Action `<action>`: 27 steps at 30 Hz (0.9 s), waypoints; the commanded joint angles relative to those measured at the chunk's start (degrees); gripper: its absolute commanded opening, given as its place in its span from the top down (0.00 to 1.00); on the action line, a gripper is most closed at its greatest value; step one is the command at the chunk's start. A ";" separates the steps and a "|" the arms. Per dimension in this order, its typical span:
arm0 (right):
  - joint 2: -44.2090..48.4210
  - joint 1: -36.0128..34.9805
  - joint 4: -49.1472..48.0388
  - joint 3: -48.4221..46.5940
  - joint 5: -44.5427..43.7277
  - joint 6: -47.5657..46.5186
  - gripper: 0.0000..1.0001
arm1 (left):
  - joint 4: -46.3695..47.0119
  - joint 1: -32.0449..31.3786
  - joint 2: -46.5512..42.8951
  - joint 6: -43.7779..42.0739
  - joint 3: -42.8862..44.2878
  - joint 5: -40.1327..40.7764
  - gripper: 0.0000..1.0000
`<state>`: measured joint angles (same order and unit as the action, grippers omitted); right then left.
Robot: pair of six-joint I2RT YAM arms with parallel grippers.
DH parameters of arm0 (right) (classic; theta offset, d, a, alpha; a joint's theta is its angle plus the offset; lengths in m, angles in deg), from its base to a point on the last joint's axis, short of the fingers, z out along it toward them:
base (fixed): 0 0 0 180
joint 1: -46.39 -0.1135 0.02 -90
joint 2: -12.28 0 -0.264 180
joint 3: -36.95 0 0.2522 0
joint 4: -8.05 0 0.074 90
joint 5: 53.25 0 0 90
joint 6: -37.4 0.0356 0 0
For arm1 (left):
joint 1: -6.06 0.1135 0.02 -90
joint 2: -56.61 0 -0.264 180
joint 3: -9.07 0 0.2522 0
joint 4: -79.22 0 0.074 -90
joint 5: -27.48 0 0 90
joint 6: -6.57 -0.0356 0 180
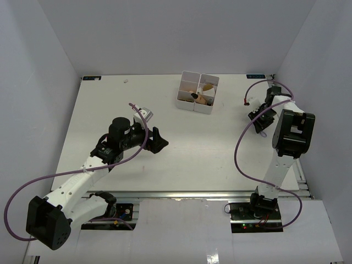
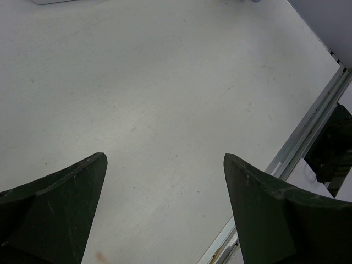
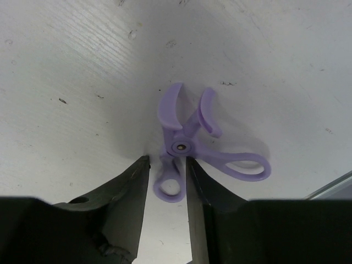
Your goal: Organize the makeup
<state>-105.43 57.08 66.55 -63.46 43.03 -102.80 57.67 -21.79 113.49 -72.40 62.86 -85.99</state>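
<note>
Makeup pieces [image 1: 204, 88] lie in the white box [image 1: 185, 100], well apart from both sets of jaws. A purple eyelash curler [image 3: 184, 146] lies flat on the bench [image 3: 66, 66]. The right jaws, drawn narrow, flank one of its finger loops, with a sliver of bench showing on one side. I cannot tell whether they pinch it. The left jaws are spread wide above the bench, holding nothing.

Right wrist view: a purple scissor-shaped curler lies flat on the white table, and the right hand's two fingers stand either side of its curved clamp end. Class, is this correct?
Not quite. The right wrist view shows the right hand flanking one handle loop of the purple curler, not its curved clamp end. The curler does lie flat on the white table.
</note>
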 commanded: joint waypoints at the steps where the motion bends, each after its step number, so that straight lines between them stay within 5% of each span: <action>1: -0.81 -0.22 -1.34 -0.87 -0.28 0.01 0.66 | 0.45 0.50 -1.40 0.11 1.39 -1.88 0.02; 12: 6.99 -0.07 1.30 0.53 5.55 0.81 0.82 | 4.88 1.14 -0.71 3.76 -0.41 -6.25 0.02; 18: 18.76 0.13 9.14 2.35 21.27 0.43 0.83 | 16.94 1.30 2.62 10.17 -2.91 -17.39 0.02; 21: 25.52 0.20 13.90 4.92 32.34 -0.52 0.83 | 31.90 0.95 4.55 20.89 -5.66 -23.88 0.02; 24: 30.19 0.13 18.31 7.21 45.08 -2.49 0.83 | 43.43 -1.41 6.27 27.20 -5.98 -22.65 0.02; 27: 31.86 0.08 25.77 6.71 53.83 -6.79 0.83 | 44.35 -8.72 9.34 24.67 -2.20 -16.46 0.03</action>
<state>-75.00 57.17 80.48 -57.63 78.05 -104.20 89.16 -23.53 120.71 -51.53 56.95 -104.40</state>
